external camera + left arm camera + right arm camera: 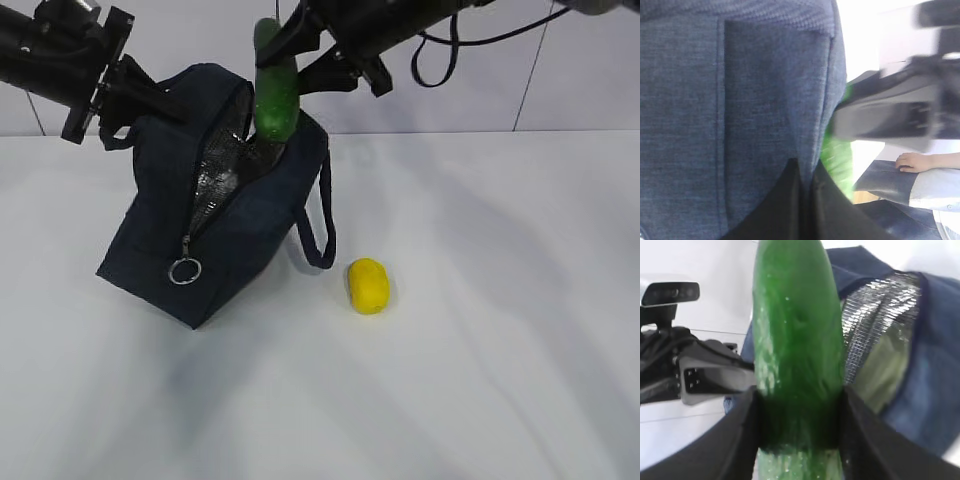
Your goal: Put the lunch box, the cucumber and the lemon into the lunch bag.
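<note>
While your right fingers (282, 52) clasp the smooth dark green cucumber (276, 95) over the boxy navy fabric lunch bag (225, 235), the oval yellow lemon (368, 285) waits on the white desk (480, 350). Left wrist: your clenched left fingers (805, 200) pinch bag fabric. Right wrist: the cucumber hangs before the silver lining (875, 315); lower it, then release.

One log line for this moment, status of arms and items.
left gripper: shut on bag edge | right gripper: holds cucumber upright over open bag | lemon: on table beside bag | lunch box: not visible
</note>
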`<state>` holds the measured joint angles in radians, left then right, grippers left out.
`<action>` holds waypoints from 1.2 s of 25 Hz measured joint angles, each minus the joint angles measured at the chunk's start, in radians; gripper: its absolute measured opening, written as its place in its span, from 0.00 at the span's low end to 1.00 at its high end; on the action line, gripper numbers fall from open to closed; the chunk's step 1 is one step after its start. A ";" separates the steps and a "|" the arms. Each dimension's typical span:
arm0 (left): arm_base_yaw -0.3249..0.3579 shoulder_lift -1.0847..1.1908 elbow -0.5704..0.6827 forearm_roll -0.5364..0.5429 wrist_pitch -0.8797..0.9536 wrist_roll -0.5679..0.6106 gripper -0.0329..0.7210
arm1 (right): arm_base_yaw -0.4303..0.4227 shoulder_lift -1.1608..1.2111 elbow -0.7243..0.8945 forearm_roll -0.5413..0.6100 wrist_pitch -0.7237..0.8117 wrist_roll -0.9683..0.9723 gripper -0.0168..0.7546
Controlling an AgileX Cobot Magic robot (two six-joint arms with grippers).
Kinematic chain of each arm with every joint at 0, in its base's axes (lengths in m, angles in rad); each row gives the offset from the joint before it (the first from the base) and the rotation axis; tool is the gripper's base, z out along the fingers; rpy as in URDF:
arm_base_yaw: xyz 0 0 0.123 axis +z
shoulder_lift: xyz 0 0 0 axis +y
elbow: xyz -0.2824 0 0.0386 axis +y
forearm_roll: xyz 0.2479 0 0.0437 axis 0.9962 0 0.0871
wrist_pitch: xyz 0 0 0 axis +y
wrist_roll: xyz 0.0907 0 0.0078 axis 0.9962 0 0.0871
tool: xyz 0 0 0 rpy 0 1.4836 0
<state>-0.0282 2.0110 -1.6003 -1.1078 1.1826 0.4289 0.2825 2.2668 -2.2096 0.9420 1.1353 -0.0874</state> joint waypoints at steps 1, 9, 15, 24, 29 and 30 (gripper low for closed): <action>0.000 0.000 0.000 0.000 0.002 0.003 0.03 | 0.009 0.018 0.000 0.010 -0.008 -0.003 0.47; 0.000 0.000 0.000 -0.002 0.002 0.002 0.03 | 0.035 0.125 0.000 0.016 0.044 0.050 0.47; 0.000 0.000 0.000 -0.013 0.004 0.002 0.03 | 0.039 0.138 0.000 0.021 0.041 0.087 0.47; 0.000 0.000 0.000 -0.019 0.004 0.002 0.03 | 0.058 0.143 0.000 0.046 -0.030 0.093 0.61; 0.000 0.000 0.000 -0.019 0.004 0.002 0.03 | 0.058 0.143 0.000 0.052 -0.008 0.093 0.73; 0.000 0.000 0.000 -0.019 0.004 0.002 0.03 | 0.058 0.143 0.000 0.053 0.006 0.087 0.74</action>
<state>-0.0282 2.0110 -1.6003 -1.1267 1.1864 0.4313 0.3407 2.4096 -2.2096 0.9951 1.1417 0.0000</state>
